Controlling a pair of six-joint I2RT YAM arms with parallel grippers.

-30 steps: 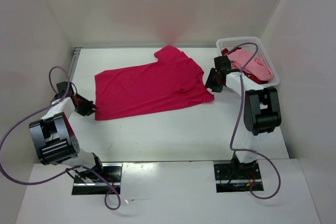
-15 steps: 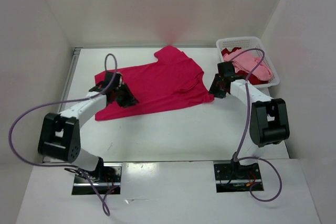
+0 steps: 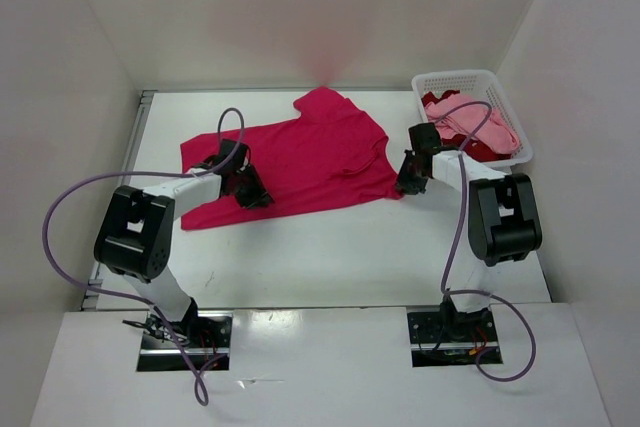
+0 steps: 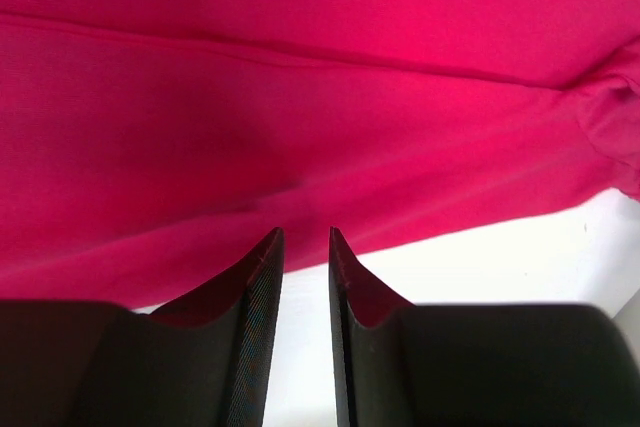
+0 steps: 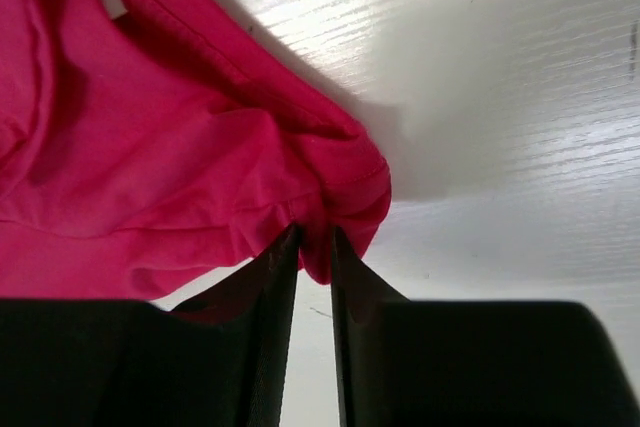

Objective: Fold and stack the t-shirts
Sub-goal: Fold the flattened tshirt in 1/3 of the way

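Observation:
The bright magenta t-shirt (image 3: 300, 162) lies spread flat on the white table, collar toward the right. My left gripper (image 3: 252, 190) hovers low over its near edge at the left. In the left wrist view its jaws (image 4: 305, 235) stand a narrow gap apart, with bare table showing between them and cloth (image 4: 300, 97) just beyond the tips. My right gripper (image 3: 405, 179) is at the shirt's near right corner. In the right wrist view a bunched fold of magenta cloth (image 5: 150, 177) sits pinched between its fingertips (image 5: 313, 237). The light pink t-shirt (image 3: 480, 122) and the dark red one (image 3: 486, 151) lie crumpled in the basket.
A white perforated basket (image 3: 455, 78) stands at the back right corner, right behind the right arm. White walls close in the table on the left, back and right. Purple cables loop off both arms.
My left arm swung from the shirt's near left corner rightward over its near edge. My right gripper's jaws narrowed onto the shirt's right corner.

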